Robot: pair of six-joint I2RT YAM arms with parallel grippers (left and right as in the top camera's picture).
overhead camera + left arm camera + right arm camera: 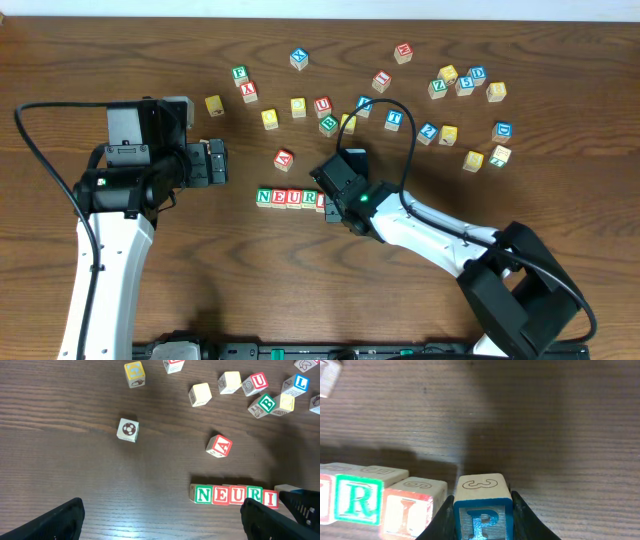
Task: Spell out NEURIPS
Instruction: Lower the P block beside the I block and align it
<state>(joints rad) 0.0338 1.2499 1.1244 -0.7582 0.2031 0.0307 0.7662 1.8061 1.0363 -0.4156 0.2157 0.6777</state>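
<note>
The dark wooden counter [200, 290] carries two arms: the left arm [110, 240] reaches in from the near left edge, the right arm [440, 225] from the near right corner.

The left tool [218, 163] stands with its jaws spread as wide as they go, empty and touching nothing. In its wrist view its two black fingers [60, 520] frame bare wood, with the row of letters just beyond one of them.

The right tool [328, 203] is narrowed onto the blue P cube [483, 520]. One dark finger [524, 517] presses against each side face. The letter faces the wrist camera and the top face shows a "3". That cube is at the end of the row, just beside the red I [407, 512], with one finger in the gap between them. Whether it rests on the counter or hangs just above it cannot be told.

The row reads green N [203, 494], red E [220, 495], red U [238, 495], green R [255, 495], then the I, touching side by side in a straight line.

Farther back, loose cubes [450, 80] lie scattered, and the nearest to the row is a red A [219, 446]. Which of the loose yellow ones bears the S cannot be read.
</note>
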